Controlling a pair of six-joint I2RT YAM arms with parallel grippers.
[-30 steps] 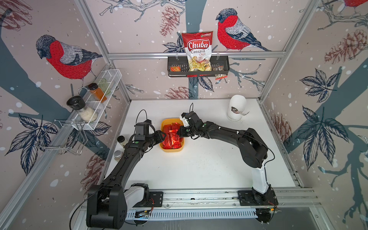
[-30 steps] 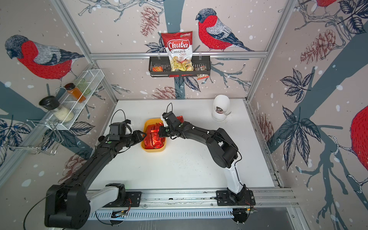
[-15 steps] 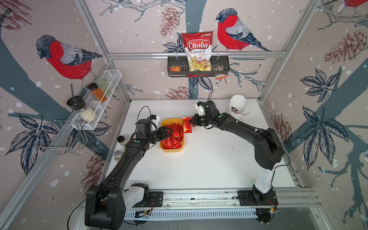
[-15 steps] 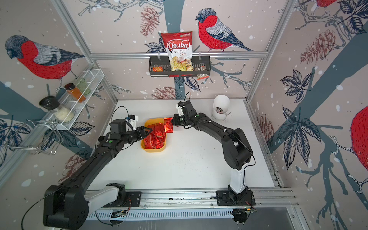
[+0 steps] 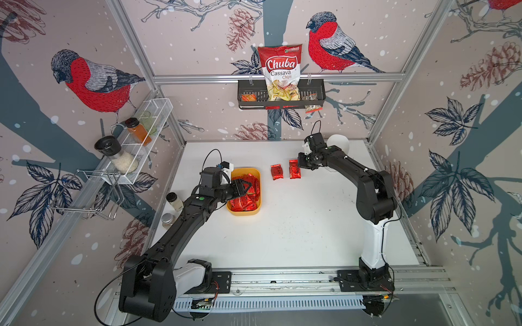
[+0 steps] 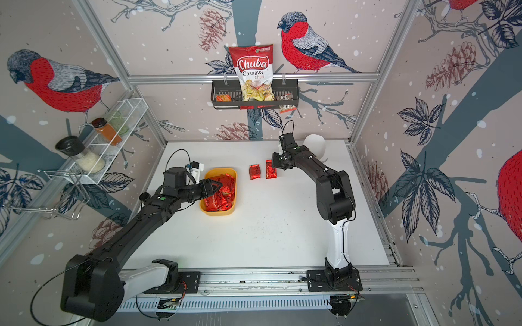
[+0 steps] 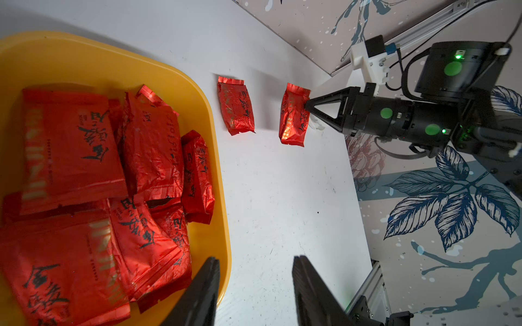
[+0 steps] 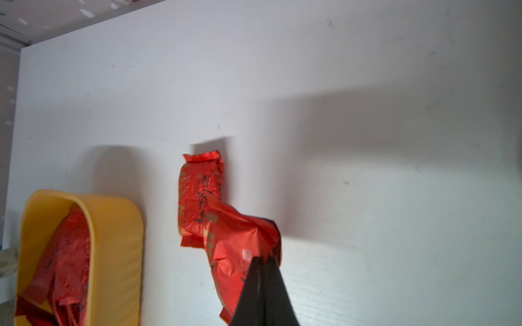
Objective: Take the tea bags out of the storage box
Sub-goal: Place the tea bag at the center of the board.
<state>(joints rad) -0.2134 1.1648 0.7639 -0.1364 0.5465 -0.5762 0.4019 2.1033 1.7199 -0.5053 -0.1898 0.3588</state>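
On the white table (image 5: 296, 225), in both top views, the mustard-yellow storage box (image 5: 244, 212) sits near the left arm and holds a heap of red foil tea bags (image 5: 243, 201). The left gripper (image 5: 247, 187) hovers over that heap, jaws parted and empty. Near the box but apart from it, a loose tea bag (image 5: 276, 172) lies flat. Just beside it, a pinched tea bag (image 5: 294, 170) is clamped at one end by the right gripper (image 5: 301, 164). From the left wrist, the left gripper's fingers (image 7: 202, 293) stand apart with only the storage box's rim (image 7: 223, 211) and bare table between them. The tea bags (image 7: 84, 158) overlap and tilt inside the box. Across the table, the right gripper (image 7: 306, 105) has its tips closed on an upper corner of the pinched tea bag (image 7: 293, 118), next to the loose tea bag (image 7: 236, 108). From the right wrist, the closed jaws grip the crumpled foil of the pinched tea bag (image 8: 237, 245), which partly hides the loose tea bag (image 8: 197, 192). The storage box (image 8: 118, 240) shows beyond. Whether the pinched tea bag touches the table cannot be told.
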